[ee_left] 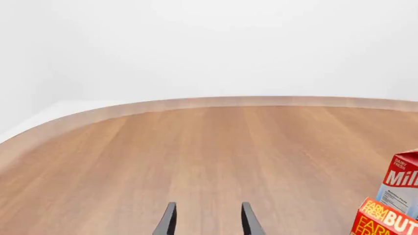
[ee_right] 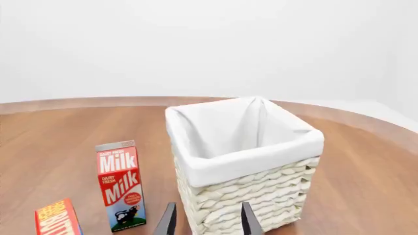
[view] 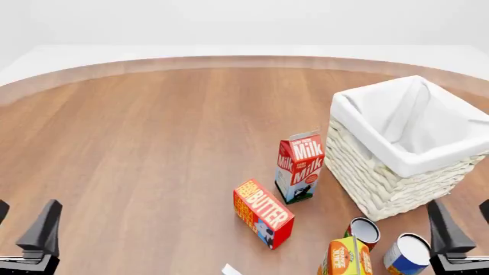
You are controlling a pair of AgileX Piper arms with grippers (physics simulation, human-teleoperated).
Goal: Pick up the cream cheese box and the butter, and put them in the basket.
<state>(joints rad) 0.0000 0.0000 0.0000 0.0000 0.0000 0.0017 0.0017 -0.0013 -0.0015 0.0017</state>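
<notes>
Both tools wide, empty. Butter lies just beside milk carton; a careless grasp could topple the carton.

- Left gripper sat low at near left, fingers parted, holding nothing.
- Right gripper sat low at near right, fingers likewise parted, empty.

Cream cheese box nearly all cut off at front view's bottom edge.
</notes>
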